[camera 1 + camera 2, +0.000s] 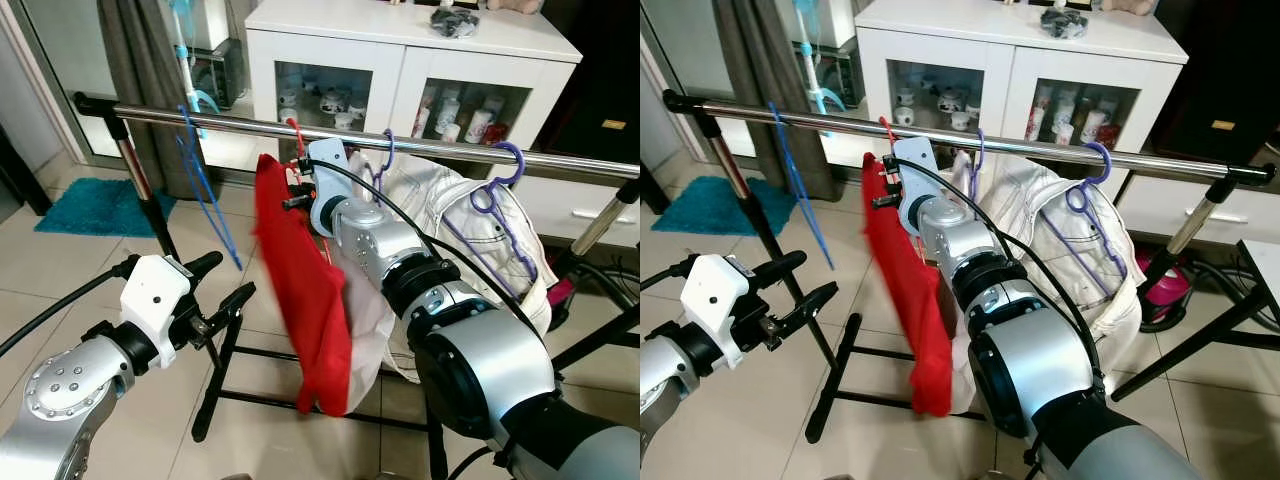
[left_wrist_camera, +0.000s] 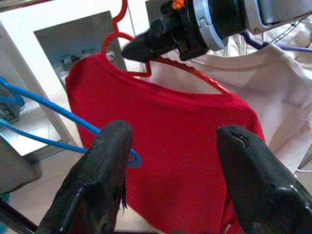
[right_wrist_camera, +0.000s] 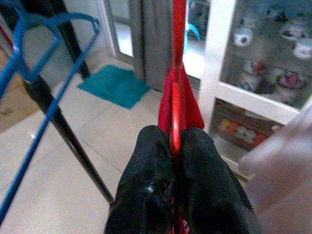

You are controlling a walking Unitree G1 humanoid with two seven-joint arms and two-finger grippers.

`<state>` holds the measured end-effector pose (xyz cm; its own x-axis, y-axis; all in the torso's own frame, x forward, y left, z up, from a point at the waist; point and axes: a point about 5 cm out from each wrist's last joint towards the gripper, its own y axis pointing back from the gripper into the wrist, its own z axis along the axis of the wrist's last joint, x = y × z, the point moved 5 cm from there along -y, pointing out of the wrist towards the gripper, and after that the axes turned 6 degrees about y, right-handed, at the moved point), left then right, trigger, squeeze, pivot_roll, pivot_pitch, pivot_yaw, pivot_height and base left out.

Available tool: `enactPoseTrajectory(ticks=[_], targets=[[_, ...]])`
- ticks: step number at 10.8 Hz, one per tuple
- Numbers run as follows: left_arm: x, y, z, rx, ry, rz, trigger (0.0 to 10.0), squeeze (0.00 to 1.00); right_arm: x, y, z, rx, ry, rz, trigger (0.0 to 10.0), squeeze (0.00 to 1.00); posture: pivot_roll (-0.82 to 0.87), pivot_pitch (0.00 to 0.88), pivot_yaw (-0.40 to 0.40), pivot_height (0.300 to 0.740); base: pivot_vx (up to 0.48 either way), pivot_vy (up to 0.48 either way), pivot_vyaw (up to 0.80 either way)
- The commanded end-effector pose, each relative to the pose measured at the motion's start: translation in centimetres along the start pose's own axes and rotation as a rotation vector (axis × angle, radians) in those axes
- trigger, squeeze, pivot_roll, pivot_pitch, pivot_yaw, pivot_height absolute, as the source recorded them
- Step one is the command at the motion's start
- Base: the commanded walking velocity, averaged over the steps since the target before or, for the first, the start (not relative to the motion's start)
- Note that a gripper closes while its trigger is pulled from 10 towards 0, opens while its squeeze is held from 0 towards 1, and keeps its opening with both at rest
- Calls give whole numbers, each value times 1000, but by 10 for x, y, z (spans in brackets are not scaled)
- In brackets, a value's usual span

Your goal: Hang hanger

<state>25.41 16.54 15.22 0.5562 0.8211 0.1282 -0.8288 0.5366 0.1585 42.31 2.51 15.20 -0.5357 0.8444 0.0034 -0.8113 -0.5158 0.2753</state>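
Note:
A red hanger [image 1: 296,136] carrying a red shirt [image 1: 305,290] sits just under the silver clothes rail [image 1: 420,147], its hook at the bar. My right gripper [image 1: 297,188] is shut on the hanger's wire [image 3: 176,97], with the thin red rod pinched between both black pads. In the left wrist view the red shirt [image 2: 165,146] and hanger shoulder [image 2: 190,73] lie straight ahead of my open left gripper [image 2: 170,185]. That left gripper [image 1: 222,285] hovers low to the left of the shirt, holding nothing.
An empty blue hanger [image 1: 205,190] hangs on the rail to the left. To the right, a cream jacket [image 1: 470,240] hangs on purple hangers [image 1: 500,190]. A white glass-door cabinet [image 1: 400,60] stands behind; the rack's black legs [image 1: 215,385] and a teal mat [image 1: 95,205] lie below.

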Motion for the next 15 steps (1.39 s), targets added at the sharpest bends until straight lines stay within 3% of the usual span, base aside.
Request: enactPoseTrajectory(ticks=[1, 4, 5, 6, 7, 8, 9, 10, 11, 13, 15], targets=[[0, -2, 1, 0, -12, -8, 10000, 0, 1, 1, 5, -44, 0, 24, 10000, 1000, 49, 0, -4, 740, 0, 0, 0], [-1, -4, 0, -4, -6, -5, 10000, 0, -12, 13, 11, -115, -15, 92, 10000, 1000, 37, 0, -2, 740, 0, 0, 0], [-2, -5, -1, -8, 0, 3, 10000, 0, -14, 25, 23, -201, -57, 151, 10000, 1000, 36, 0, -10, 740, 0, 0, 0], [-1, -5, -1, -24, 25, 41, 10000, 0, -16, 48, 37, -320, -113, 207, 10000, 992, 27, 0, -14, 740, 0, 0, 0], [0, -8, -2, -39, 78, 97, 10000, 0, -19, 73, 39, -378, -156, 237, 10000, 0, 18, 0, -14, 740, 0, 0, 0], [0, -9, -2, -43, 93, 115, 10000, 0, -20, 80, 36, -383, -152, 238, 10000, 0, 10, 0, -14, 740, 0, 0, 0], [5, -14, -3, -75, 195, 252, 10000, 0, -20, 115, 22, -412, -153, 222, 10000, 0, -21, 0, -12, 740, 0, 0, 0], [12, -9, -2, -91, 246, 368, 10000, 0, -24, 135, 5, -375, -93, 136, 10000, 0, -25, 0, -17, 740, 0, 0, 0], [3, -6, -2, -85, 226, 394, 10000, 0, -34, 147, -31, -254, -8, 14, 10000, 0, -16, 0, -23, 740, 0, 0, 0], [-3, -1, 3, -100, 189, 423, 10000, 0, -54, 165, -58, -187, -61, -182, 10000, 0, -20, 0, -18, 740, 0, 0, 0], [-2, 2, 0, -80, 136, 443, 10000, 0, -69, 182, -81, -184, -115, -276, 10000, 0, -18, 0, -12, 740, 0, 0, 0]])
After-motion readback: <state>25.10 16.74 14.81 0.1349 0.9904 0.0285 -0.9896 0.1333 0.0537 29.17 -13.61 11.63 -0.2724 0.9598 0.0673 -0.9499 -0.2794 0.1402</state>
